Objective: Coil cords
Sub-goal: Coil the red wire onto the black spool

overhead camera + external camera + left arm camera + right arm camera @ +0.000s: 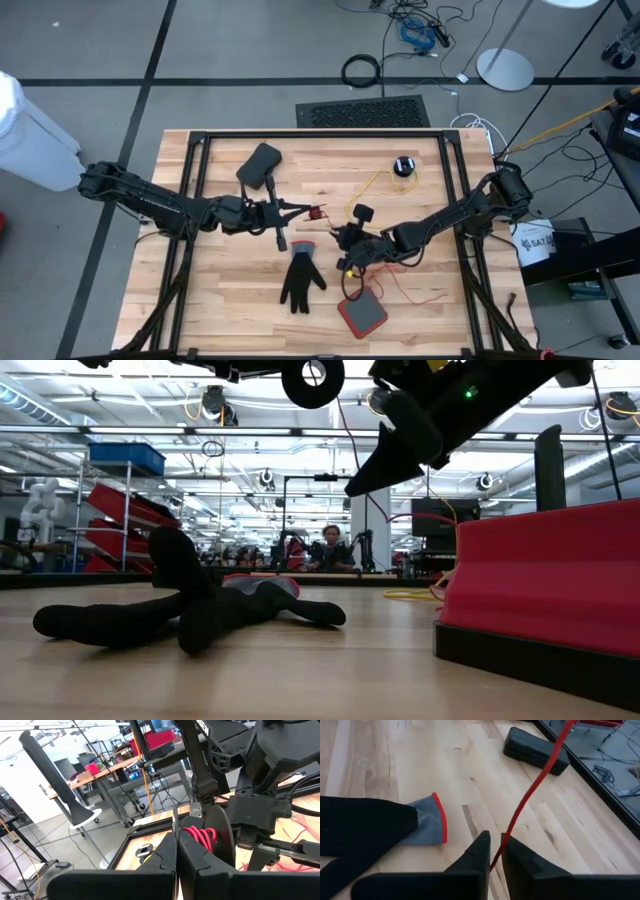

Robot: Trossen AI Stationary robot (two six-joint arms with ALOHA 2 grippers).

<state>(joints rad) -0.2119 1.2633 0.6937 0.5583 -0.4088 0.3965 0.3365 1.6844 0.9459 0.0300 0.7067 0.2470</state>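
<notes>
My left gripper (pixel 303 212) (pixel 176 845) hangs level over the table's middle, shut on a small black spool (pixel 222 837) wound with a coil of red cord (pixel 200 836). From the coil the red cord (pixel 530 795) runs down to my right gripper (pixel 346 256) (pixel 495 842), which is slightly open around it above the table by the black glove's cuff (pixel 429 822). The cord's loose rest (pixel 420 292) lies on the wood. A yellow cord (pixel 376 184) joined to a black round puck (pixel 403 165) lies at the far right. My left gripper pinches a thin pale edge (pixel 175 820) at the coil's side between its two fingers, coming level from the table's left. The spool is lifted clear of the table. My right gripper has the red cord (pixel 501 851) loose between its two fingers, slanting down from the table's right. The cord crosses the fingers and rises in a slight curve toward the spool, clear of the wood there.
A black glove (pixel 301 280) lies at the near middle and a red-and-black pad (pixel 362 315) nearer still. A black case (pixel 260 163) rests at the far left. Black frame rails (pixel 195 200) run along both sides.
</notes>
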